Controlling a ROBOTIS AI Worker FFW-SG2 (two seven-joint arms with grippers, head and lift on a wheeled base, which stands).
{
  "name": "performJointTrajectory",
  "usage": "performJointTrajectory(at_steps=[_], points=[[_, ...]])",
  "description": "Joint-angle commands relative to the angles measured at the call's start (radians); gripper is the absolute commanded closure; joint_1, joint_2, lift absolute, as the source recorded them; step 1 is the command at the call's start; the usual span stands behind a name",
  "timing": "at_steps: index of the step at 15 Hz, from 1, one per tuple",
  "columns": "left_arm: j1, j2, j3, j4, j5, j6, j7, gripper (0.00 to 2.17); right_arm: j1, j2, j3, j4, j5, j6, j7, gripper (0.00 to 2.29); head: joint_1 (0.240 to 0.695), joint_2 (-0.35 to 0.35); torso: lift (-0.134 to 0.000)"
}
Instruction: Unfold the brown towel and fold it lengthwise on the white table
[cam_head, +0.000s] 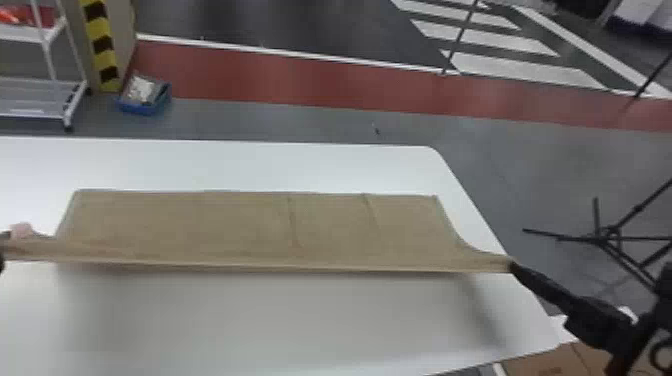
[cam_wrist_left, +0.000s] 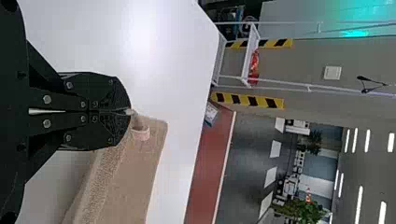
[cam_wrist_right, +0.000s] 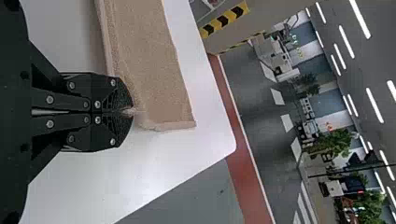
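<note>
Brown towel (cam_head: 200, 225), its near edge held up by us above the white table (cam_head: 250, 165).
We have our left gripper (cam_head: 4, 234) pinching one near corner beside a small pink loop (cam_head: 21, 230) and our right gripper (cam_head: 515, 268) pinching the other, while the far part lies on the tabletop, creased toward our right.

- Ceiling lights (cam_wrist_right: 374, 105): lit white strips, both wrist views.
- Counter (cam_head: 225, 167): bright; soft shadow nearside of brown towel (cam_head: 175, 225).
- Glare: pale patch on counter, left wrist view.
</note>
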Motion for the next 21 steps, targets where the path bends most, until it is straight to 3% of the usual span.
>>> performJointTrajectory(at_steps=[1,4,6,8,11,14,18,21], points=[[-0.04,0.001,-0.012,0.005,-0.019,0.044,0.0,1.79,-0.051,0.004,0.034,-0.01,0.043,0.067,-0.014,1.48,0.695,-0.292,-0.123],[-0.117,0.002,-0.026,0.049,-0.052,0.132,0.009,1.78,-0.189,0.001,0.109,0.056,0.158,0.097,-0.023,1.48,0.695,-0.274,-0.123],[-0.195,0.007,-0.055,0.109,-0.107,0.206,0.047,1.78,-0.315,-0.008,0.157,0.152,0.244,0.125,-0.025,1.48,0.695,-0.244,-0.123],[-0.278,0.004,-0.086,0.181,-0.15,0.234,0.069,1.78,-0.412,-0.044,0.231,0.26,0.297,0.116,-0.074,1.48,0.695,-0.223,-0.123],[-0.404,0.002,-0.144,0.302,-0.179,0.246,0.11,1.78,-0.551,-0.074,0.287,0.432,0.317,0.1,-0.095,1.48,0.695,-0.199,-0.123],[-0.519,-0.001,-0.209,0.425,-0.203,0.246,0.152,1.78,-0.606,-0.083,0.318,0.507,0.319,0.018,-0.13,1.48,0.695,-0.194,-0.123],[-0.556,-0.007,-0.201,0.46,-0.196,0.212,0.184,1.78,-0.646,-0.086,0.309,0.53,0.3,0.011,-0.156,1.48,0.695,-0.197,-0.123],[-0.576,-0.006,-0.181,0.463,-0.177,0.215,0.176,1.78,-0.655,-0.106,0.3,0.556,0.299,0.008,-0.156,1.48,0.695,-0.194,-0.123]])
